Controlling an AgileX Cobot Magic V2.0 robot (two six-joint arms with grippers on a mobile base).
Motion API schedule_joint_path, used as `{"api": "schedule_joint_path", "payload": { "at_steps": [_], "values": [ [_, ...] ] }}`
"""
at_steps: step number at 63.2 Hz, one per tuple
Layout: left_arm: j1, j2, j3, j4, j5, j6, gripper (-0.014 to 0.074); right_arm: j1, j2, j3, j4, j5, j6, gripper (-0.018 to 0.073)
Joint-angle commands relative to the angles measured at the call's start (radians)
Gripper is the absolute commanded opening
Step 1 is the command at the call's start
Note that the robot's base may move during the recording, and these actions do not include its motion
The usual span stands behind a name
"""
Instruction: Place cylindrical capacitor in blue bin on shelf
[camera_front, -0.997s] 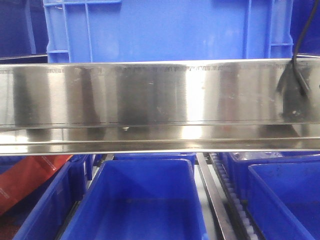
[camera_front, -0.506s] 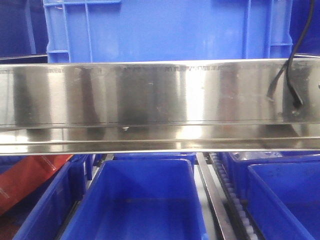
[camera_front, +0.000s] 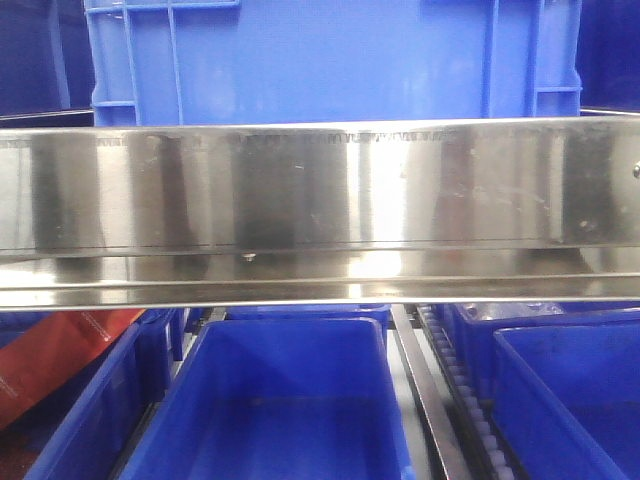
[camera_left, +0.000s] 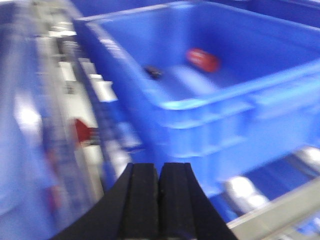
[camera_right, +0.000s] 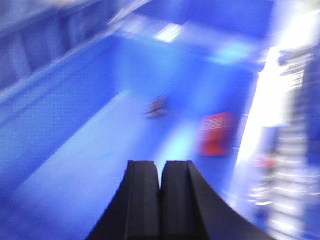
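Beneath the shelf (camera_front: 320, 200) rail, blue bins (camera_front: 290, 400) on roller tracks (camera_front: 470, 400).

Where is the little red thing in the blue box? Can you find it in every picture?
Front view: the red thing is not in it; only the shelf rail and blue bins show.
Left wrist view: red thing lies on the bin floor, upper middle, blurred.
Right wrist view: red thing lies right of centre, near the bin's right wall, blurred.
Shared landmark: a small dark object lies near it in both wrist views.
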Motion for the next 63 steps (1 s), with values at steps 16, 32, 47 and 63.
{"api": "schedule_joint_path", "payload": {
  "at_steps": [16,32,47,63],
  "values": [
    [0.136,-0.163,0.174,0.033,-0.016,-0.013,-0.0111,-0.053,-0.371,0.415,-0.007,-0.119,-0.005,-0.0158],
    [0.147,-0.329,0.378,0.016,-0.094,-0.013,-0.0111,-0.053,-0.705,0.892,-0.007,-0.275,-0.005,-0.0158],
    [0.147,-0.475,0.524,0.030,-0.160,-0.013,-0.0111,-0.053,-1.004,1.215,-0.007,-0.417,-0.005,-0.0158],
    [0.147,-0.532,0.581,0.028,-0.170,-0.013,-0.0111,-0.053,-1.191,1.400,-0.007,-0.525,-0.005,-0.0158]
  ]
}}
